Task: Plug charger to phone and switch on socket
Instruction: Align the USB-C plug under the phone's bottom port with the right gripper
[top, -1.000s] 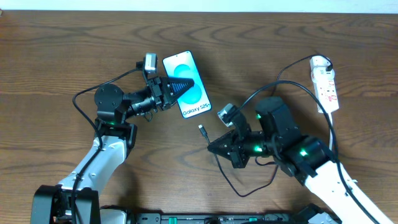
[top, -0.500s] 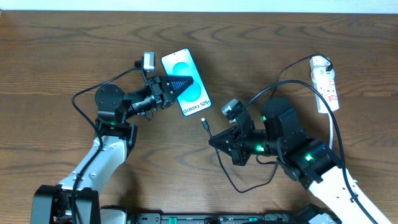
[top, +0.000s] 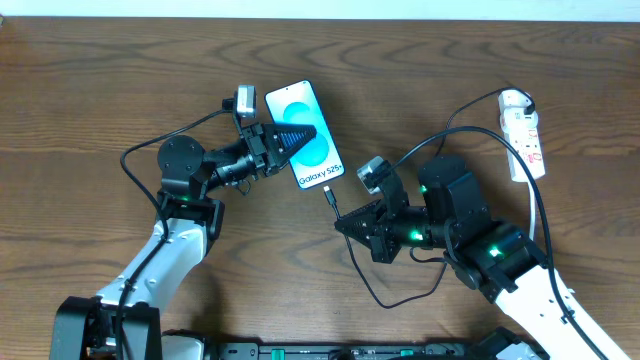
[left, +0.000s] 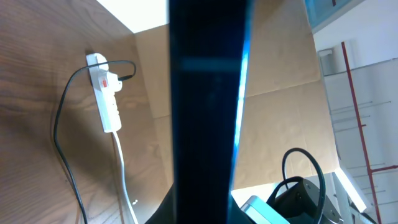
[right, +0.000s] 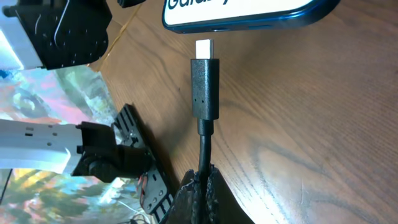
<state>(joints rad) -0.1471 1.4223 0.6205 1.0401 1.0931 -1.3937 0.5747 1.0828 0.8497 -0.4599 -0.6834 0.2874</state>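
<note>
Held up above the table (top: 100, 80), left of centre, phone (top: 318, 165): pinched by the left gripper (top: 300, 133), apparently to steady it with its port end facing the plug.
charger (right: 204, 81) tip: just short of that port, lined up, not yet in.
right gripper (right: 202, 183): pressed together on the cable behind the tip, steering it.
socket (top: 524, 135): far right, well apart; its switch comes later.
</note>
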